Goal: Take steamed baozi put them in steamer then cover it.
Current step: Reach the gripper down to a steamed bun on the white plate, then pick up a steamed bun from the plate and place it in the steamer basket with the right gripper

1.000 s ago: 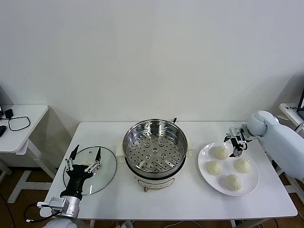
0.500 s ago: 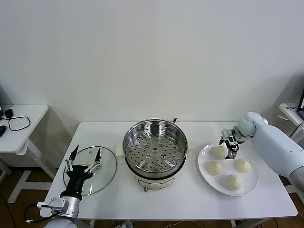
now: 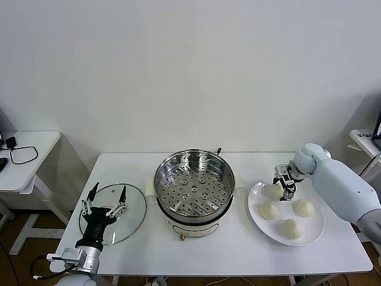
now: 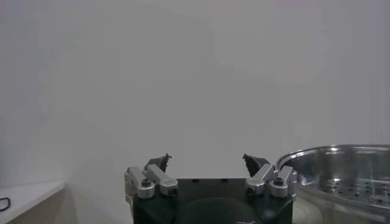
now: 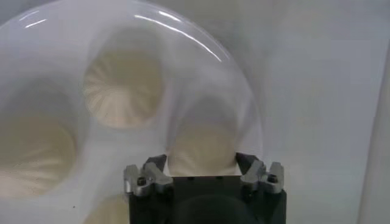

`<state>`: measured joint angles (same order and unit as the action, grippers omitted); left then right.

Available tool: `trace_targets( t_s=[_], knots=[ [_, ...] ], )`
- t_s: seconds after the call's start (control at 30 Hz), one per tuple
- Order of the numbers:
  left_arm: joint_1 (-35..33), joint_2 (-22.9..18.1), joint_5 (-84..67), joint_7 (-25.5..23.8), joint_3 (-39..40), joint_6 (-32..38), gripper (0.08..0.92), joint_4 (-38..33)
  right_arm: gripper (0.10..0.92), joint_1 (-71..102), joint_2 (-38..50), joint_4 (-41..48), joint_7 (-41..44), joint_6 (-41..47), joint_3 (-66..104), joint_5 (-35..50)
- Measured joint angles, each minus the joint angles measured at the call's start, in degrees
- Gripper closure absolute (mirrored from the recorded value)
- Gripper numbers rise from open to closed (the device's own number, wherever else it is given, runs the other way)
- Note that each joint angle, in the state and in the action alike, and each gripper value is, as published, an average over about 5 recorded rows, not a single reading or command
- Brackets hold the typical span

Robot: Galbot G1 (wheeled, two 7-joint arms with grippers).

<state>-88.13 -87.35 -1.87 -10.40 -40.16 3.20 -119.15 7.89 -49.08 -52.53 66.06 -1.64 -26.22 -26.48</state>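
Four off-white baozi lie on a white plate [image 3: 314, 232] at the table's right. My right gripper [image 3: 284, 182] hangs open just over the far-left baozi [image 3: 272, 192]. In the right wrist view its fingertips [image 5: 201, 162] stand on either side of that baozi [image 5: 201, 141] without gripping it, and two more baozi [image 5: 122, 85] show beyond. The steel steamer [image 3: 194, 189] with its holed tray stands empty at the centre. The glass cover [image 3: 134, 217] lies flat at the left. My left gripper [image 3: 106, 198] is open above it, also open in the left wrist view [image 4: 207, 162], where the steamer's rim [image 4: 341, 159] shows.
A white side table [image 3: 27, 164] with a black cable stands to the left. Another desk corner [image 3: 364, 138] is at the far right. The plate sits close to the table's right front edge. The cover's handle is hidden under my left gripper.
My right gripper has moved left and down over the plate, coming in around the far-left baozi. The left arm has not moved.
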Motion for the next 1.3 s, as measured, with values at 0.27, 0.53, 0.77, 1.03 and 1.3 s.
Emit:
trace_targets(
  t_s=[0.27, 0.53, 0.77, 1.03, 1.3],
  knots=[
    [-0.13, -0.11, 0.0, -0.04, 0.0, -0.06, 0.177, -0.42, 0.364, -0.86, 1.52, -2.15, 0.18, 0.1, -1.18, 1.63],
    [-0.41, -0.09, 0.03, -0.07, 0.04, -0.43, 0.177, -1.4, 0.364, -7.14, 6.98, -9.55, 1.75, -1.6, -7.24, 8.39],
    [-0.59, 0.12, 0.11, -0.06, 0.12, -0.66, 0.177, -2.01, 0.364, -19.97, 10.21, -19.0, 5.05, -8.03, -17.14, 14.76],
    [-0.56, 0.15, 0.06, -0.25, -0.7, -0.75, 0.177, -2.27, 0.364, -36.39, 7.72, -27.65, 6.71, -16.19, -29.23, 18.02],
    [-0.4, 0.6, -0.33, -0.65, -1.82, -0.9, 0.177, -1.85, 0.364, -44.79, -0.64, -30.12, 5.03, -24.6, -37.19, 17.77]
  ],
)
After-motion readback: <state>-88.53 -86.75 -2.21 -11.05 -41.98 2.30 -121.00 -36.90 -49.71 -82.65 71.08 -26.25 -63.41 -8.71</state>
